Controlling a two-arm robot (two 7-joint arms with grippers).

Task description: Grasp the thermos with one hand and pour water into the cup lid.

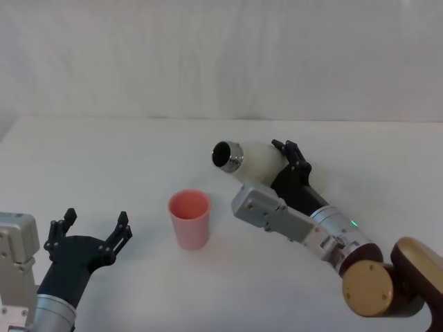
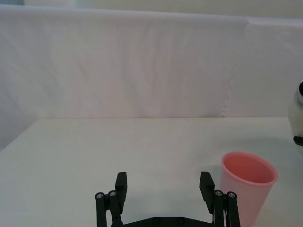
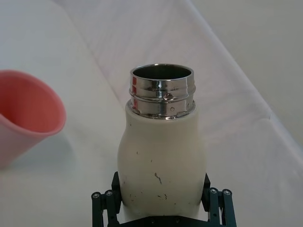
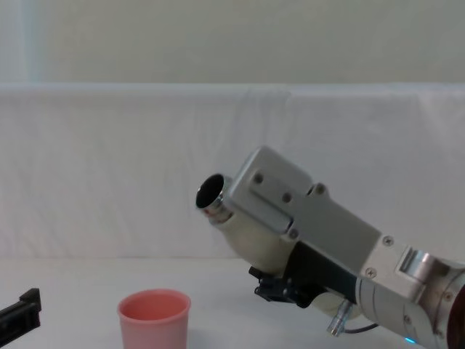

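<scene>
Jaws of the right black two-fingered gripper [image 3: 161,201] are clamping the lower body of the tall cream-white thermos with the shiny threaded steel neck [image 3: 162,156], one finger on each side. Right gripper [image 1: 294,162] is holding the bottle up off the white desk [image 1: 104,159], to the right of and a little behind the small salmon-pink plastic cup lid [image 1: 190,218].

Thermos [image 4: 243,225] is lying tilted: long axis is sloping, base low at the gripper end, neck raised and pointing toward the robot's left, toward the space above the cup lid [image 4: 154,318]. Open mouth is showing dark inside; contents cannot be told. Dark scuffs are marking the cream body.

Cup lid [image 2: 247,187] is standing upright on the desk, mouth up, apart from the thermos [image 1: 252,160]. Interior is looking plain pink; whether any water is in it cannot be told.

Left black gripper [image 1: 90,228] is sitting low near the desk at the robot's left, jaws spread wide and holding nothing, cup lid just beside its right finger [image 2: 207,185] in the left wrist view.
</scene>
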